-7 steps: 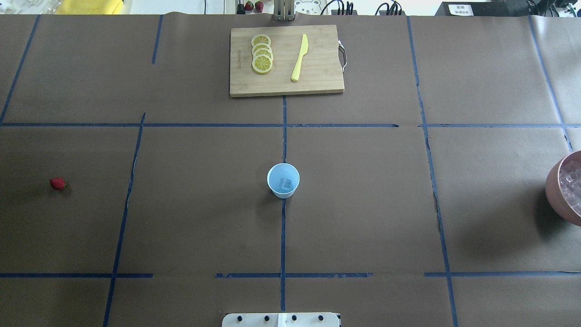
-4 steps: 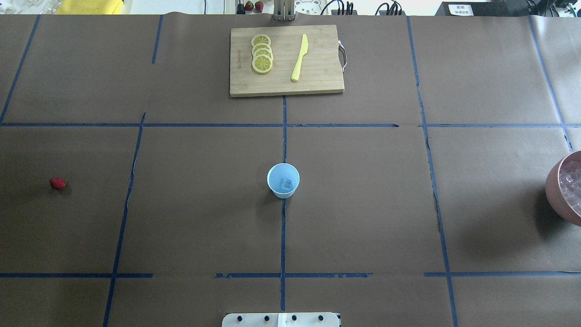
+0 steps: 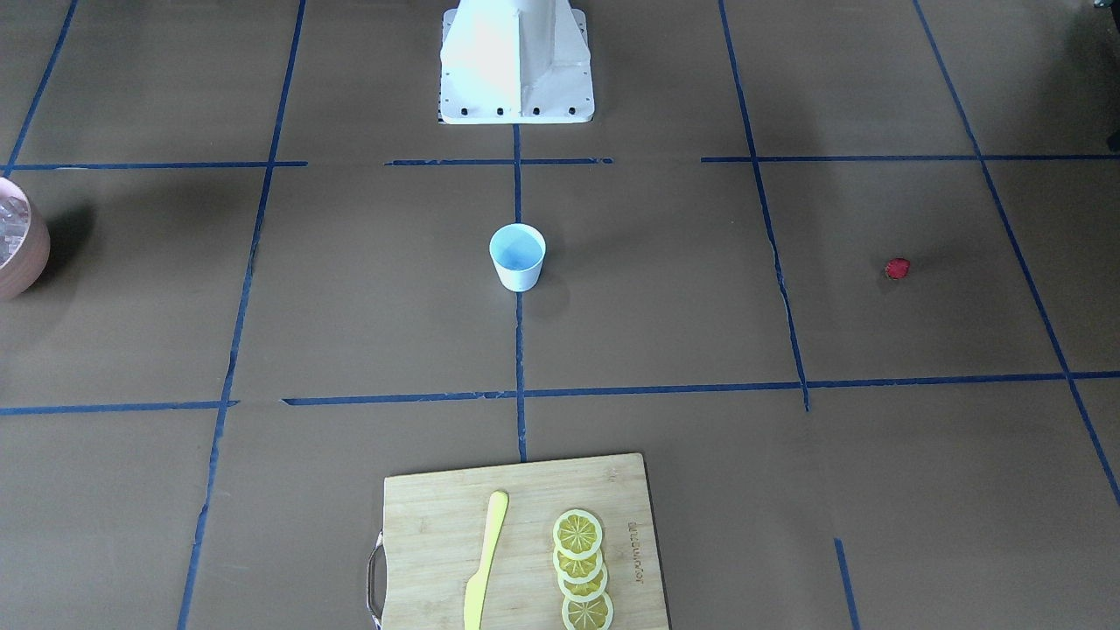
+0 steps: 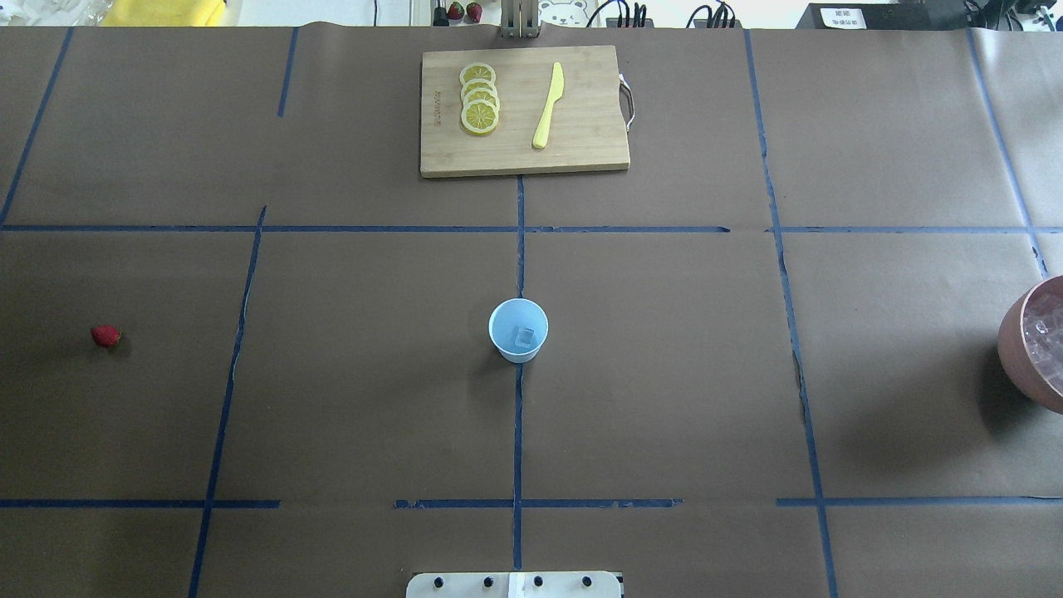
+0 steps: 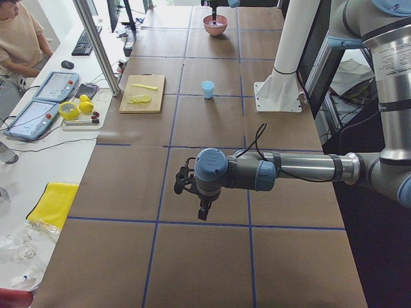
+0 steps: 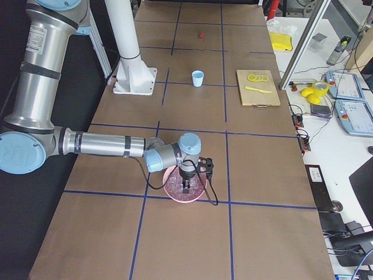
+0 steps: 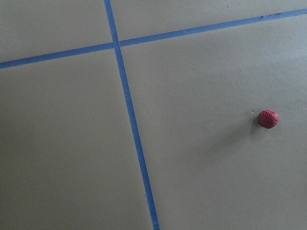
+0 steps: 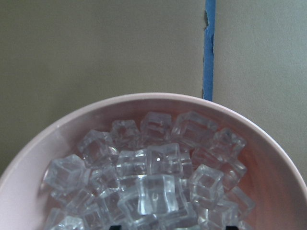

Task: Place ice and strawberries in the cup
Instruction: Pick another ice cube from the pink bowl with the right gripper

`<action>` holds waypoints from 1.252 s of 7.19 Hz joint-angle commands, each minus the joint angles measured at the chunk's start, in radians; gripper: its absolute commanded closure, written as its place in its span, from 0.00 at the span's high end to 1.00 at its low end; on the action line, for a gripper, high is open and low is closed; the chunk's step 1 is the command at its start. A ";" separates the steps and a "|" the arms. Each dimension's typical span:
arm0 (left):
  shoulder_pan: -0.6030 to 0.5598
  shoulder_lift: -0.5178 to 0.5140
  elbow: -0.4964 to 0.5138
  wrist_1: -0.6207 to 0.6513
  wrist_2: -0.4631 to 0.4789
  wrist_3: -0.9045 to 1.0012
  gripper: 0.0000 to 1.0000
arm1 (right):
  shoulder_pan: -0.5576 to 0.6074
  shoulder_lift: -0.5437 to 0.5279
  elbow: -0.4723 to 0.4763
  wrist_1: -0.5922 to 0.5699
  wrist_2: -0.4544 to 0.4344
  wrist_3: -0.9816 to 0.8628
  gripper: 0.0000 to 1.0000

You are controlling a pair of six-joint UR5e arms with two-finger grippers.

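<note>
— Where was the cup (image 4: 518, 330)?

— Upright on the worktop (image 4: 664, 374), on the centre tape line (image 4: 517, 432), with one ice cube (image 4: 524, 336) at its bottom. The other ice (image 8: 153, 182) lay heaped in the pink bowl (image 8: 96, 111) at the worktop's far right edge.

— And the berry (image 4: 105, 335)?

— It lay alone on the worktop, far to the left and well apart from the cup. My left wrist camera looked down on it.

— The jaws?

— The left jaws hung above the worktop. The right jaws hung directly over the bowl, above the ice. The left pair held nothing, but I couldn't tell how wide either pair stood.

— Anything else?

— A board (image 4: 581, 124) beyond the cup, at the far edge. It carried four lemon slices (image 4: 479, 100) and a yellow knife (image 4: 548, 105).
</note>
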 commanded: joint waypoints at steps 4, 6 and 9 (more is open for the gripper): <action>0.000 0.000 0.000 0.000 -0.018 0.000 1.00 | -0.002 -0.021 0.001 0.005 -0.001 -0.008 0.05; 0.000 0.000 0.000 -0.001 -0.028 -0.023 1.00 | 0.003 -0.027 0.015 0.005 -0.001 -0.035 0.00; 0.000 0.012 -0.008 -0.001 -0.039 -0.026 1.00 | 0.001 -0.061 0.310 -0.164 0.014 0.067 0.00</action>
